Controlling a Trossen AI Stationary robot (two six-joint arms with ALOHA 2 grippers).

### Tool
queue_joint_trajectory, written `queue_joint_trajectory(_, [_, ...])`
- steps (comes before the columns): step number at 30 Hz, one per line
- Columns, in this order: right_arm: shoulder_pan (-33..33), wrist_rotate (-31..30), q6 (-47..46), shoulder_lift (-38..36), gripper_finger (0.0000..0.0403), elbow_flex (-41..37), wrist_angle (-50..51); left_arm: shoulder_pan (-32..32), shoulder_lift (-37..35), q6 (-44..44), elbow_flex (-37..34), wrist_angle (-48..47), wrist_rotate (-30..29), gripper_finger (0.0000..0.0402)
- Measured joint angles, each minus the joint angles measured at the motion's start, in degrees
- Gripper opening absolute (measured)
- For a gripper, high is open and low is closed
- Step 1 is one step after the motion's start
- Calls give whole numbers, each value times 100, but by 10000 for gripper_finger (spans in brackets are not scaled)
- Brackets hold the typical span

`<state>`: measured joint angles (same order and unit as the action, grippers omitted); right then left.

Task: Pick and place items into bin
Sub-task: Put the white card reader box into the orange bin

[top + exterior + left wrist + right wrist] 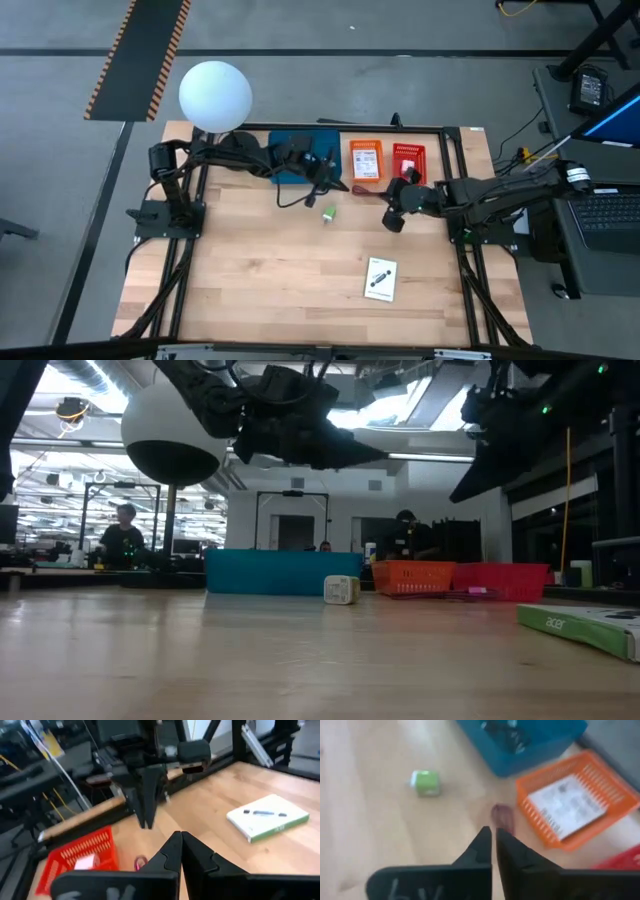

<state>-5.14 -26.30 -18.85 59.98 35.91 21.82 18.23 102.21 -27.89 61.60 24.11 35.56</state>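
Note:
Both grippers hang shut above the table in front of the bins, tips facing each other, with nothing between their fingers: my left gripper (345,187) (180,840) and my right gripper (380,200) (493,836). Between them a small pink-red item (502,815) (140,863) lies on the wood near the orange bin (365,160). The green lump (328,213) (426,783) rests on the table a little nearer. A white printed box (380,278) (267,817) lies toward the near right. The blue bin (298,158) holds dark items; the orange bin holds a white card (570,802).
A red bin (408,162) stands to the right of the orange one at the far edge. The white globe lamp (215,95) stands at the far left corner. Bare wood (250,270) fills the near left of the table. People show in the room behind.

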Motion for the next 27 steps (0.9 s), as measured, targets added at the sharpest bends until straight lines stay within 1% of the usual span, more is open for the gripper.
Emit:
queue_joint_trajectory(3, [-286, 50, -524, 99, 6, 237, 561, -59, -7, 168, -168, 53, -3, 3])
queue_joint_trajectory(5, [-476, 54, -674, 191, 3, 327, 735, -117, 2, 322, -291, 20, -11, 3])
queue_joint_trajectory(7, [-627, 54, -773, 291, 1, 391, 875, -195, 2, 460, -399, 207, -22, 3])
queue_joint_trajectory(13, [-915, 53, -1177, 645, 0, 554, 964, -629, 2, 900, -732, 802, -68, 3])
queue_joint_trajectory(17, [-1149, 50, -1530, 925, 0, 673, 990, -1030, 2, 811, -743, 647, -101, 3])
queue_joint_trajectory(19, [-1297, 51, -1669, 1089, 0, 726, 1000, -1188, 2, 735, -743, 484, -322, 3])
queue_joint_trajectory(23, [-1654, 50, -2135, 1426, 0, 905, 1150, -1409, 2, 851, -743, 224, -997, 3])
queue_joint_trajectory(25, [-1868, 59, -2465, 1600, 0, 1061, 1470, -1485, 44, 906, -743, 142, -1095, 3])
queue_joint_trajectory(27, [-2096, 69, -2866, 1766, 0, 1294, 1912, -1540, 147, 915, -743, 185, -1033, 3])
